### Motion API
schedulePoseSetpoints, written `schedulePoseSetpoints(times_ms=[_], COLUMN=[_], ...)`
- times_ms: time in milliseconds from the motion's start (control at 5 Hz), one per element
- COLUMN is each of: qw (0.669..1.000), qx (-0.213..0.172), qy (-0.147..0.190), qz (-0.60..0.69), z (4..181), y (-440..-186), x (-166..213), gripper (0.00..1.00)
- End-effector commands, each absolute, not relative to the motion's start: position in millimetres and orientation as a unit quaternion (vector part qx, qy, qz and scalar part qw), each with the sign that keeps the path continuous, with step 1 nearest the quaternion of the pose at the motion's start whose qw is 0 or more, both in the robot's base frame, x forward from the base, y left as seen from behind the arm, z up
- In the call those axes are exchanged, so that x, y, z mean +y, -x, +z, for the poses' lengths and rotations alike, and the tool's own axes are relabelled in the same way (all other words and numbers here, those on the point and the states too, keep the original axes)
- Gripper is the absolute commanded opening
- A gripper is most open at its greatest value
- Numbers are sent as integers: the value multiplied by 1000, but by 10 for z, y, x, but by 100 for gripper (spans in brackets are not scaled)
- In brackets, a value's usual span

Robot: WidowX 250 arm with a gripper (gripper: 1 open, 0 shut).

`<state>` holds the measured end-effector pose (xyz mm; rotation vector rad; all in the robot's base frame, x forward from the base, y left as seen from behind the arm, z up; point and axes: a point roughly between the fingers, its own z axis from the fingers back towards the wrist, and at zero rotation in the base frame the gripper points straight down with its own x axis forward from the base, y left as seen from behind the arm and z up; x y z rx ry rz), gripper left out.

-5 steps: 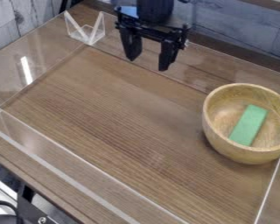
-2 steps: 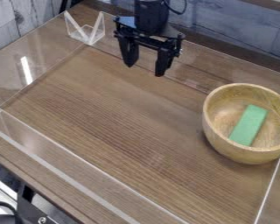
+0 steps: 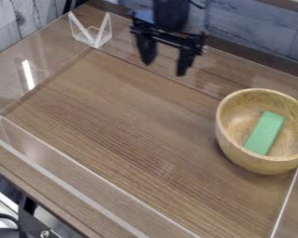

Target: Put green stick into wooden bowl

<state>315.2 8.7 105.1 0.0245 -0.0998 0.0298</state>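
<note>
Wood-grain tabletop (image 3: 115, 112) inside a clear low wall; nearest us on the right we see the wooden bowl (image 3: 237, 141) with the green stick (image 3: 264, 131) lying flat inside it, long axis running near-to-far with a slight tilt. Farther back, well apart and up-left of the bowl, the gripper (image 3: 167, 62) hangs with jaws spread, holding nothing. We judge placement done, so nothing is left to grasp.
</note>
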Motion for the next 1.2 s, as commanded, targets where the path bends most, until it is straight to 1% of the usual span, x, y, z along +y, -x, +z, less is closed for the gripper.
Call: schedulePoseSetpoints(times_ms=[0,400,600,800,1000], qw=[996,994,993,994,997], qx=[-79,-81,-82,-83,-75], qy=[-10,-16,-15,-9,-7], qz=[33,66,79,64,31], z=[1212,1303,1375,1413,1319], y=[-3177,-3176,-3104,-3057,-3016], x=[35,253,376,394,248], gripper=[100,100,100,100,100])
